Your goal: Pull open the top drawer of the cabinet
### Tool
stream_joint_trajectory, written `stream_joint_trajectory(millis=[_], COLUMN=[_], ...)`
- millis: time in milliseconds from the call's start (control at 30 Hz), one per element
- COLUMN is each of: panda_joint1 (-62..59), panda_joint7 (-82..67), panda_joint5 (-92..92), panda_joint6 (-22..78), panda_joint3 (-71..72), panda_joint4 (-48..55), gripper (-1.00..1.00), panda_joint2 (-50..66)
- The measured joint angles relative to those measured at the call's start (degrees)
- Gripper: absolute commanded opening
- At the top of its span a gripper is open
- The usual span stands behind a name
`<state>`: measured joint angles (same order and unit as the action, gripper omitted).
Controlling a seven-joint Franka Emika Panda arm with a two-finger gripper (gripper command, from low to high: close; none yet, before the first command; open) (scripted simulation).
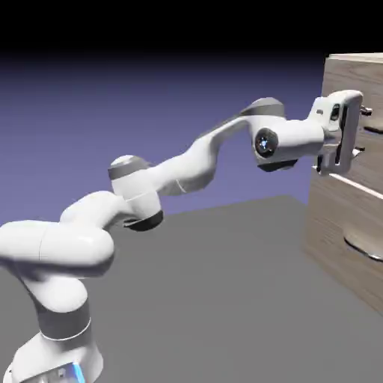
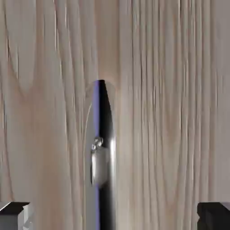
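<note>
We find the gripper (image 2: 115, 215) spread wide, straddling the drawer's (image 2: 170, 90) slim handle (image 2: 101, 157) at the cabinet (image 1: 336, 217) top. We judge the handle rigid and slick; grip mid-bar.

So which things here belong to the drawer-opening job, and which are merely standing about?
Belongs to the job:
- top drawer
- its slim grey handle
- cabinet
- pincer, open at the handle

Merely there:
- lower drawer front's curved handle
- grey table
</note>
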<state>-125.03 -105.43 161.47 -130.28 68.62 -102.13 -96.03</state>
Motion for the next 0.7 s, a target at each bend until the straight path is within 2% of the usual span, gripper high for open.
stream_joint_trajectory(millis=[167,200,267,700], panda_joint1=[-5.8,-6.3,-6.3,8.9], panda_joint7=[1.4,1.5,1.5,-1.7], panda_joint5=[0.2,0.2,0.2,-1.2], panda_joint6=[-4.5,-4.9,-4.9,6.8], panda_joint3=[0.0,0.1,0.1,-0.4], panda_joint4=[10.4,11.3,11.3,-15.7], gripper=[0.00,-1.00,-1.00,-1.00], panda_joint2=[1.2,1.3,1.3,-1.7])
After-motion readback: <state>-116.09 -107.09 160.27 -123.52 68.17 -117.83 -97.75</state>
